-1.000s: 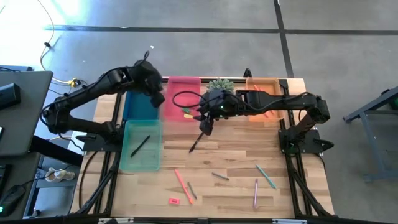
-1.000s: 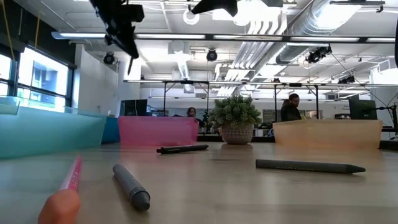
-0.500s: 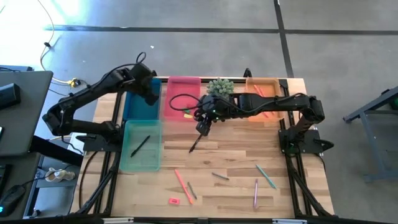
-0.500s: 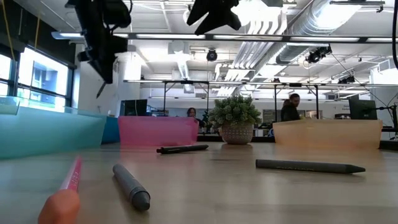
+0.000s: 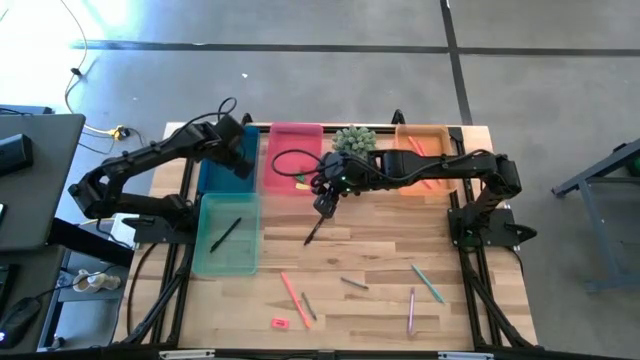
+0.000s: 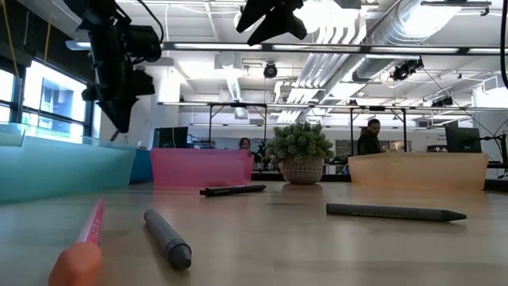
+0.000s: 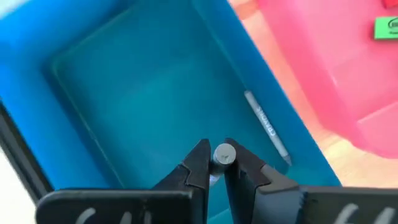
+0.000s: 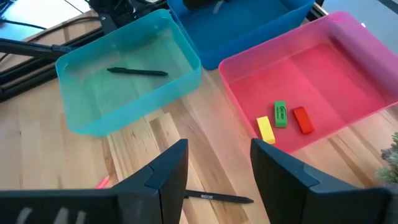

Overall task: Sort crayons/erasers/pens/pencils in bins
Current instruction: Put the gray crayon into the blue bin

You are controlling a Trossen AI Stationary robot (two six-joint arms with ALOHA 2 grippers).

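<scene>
- My left tool [image 7: 215, 163] sits above the blue bin [image 5: 222, 172] at the far left of the table [image 5: 380, 240], its fingers pinched onto a grey stick [image 7: 224, 154] that I see end-on; I judge it a crayon or pen.
- One similar grey stick [image 7: 267, 126] already lies along the bin's wall.
- My right tool [image 8: 214, 163] hangs partly open over the table just near of the pink bin [image 5: 295, 160], with a dark pen [image 5: 315, 231] lying on the wood below it.
- The erasers [image 8: 283, 119], yellow, green and red, sit together in the pink bin; one more pink eraser [image 5: 280, 322] lies at the near edge.
- A dark pen [image 5: 226, 234] rests in the teal bin [image 5: 227, 236]; the orange bin [image 5: 424, 157] is at the far right, mostly hidden by the arm.
- The pencils [image 5: 291, 295] lie loose on the near half of the table, one salmon, plus a green one [image 5: 427, 284] and a purple one [image 5: 411, 311] farther right.
- I expect these sticks to be light, stiff and smooth, and likely to roll or pivot if gripped near an end, so I would take each at mid-length, across its width.
</scene>
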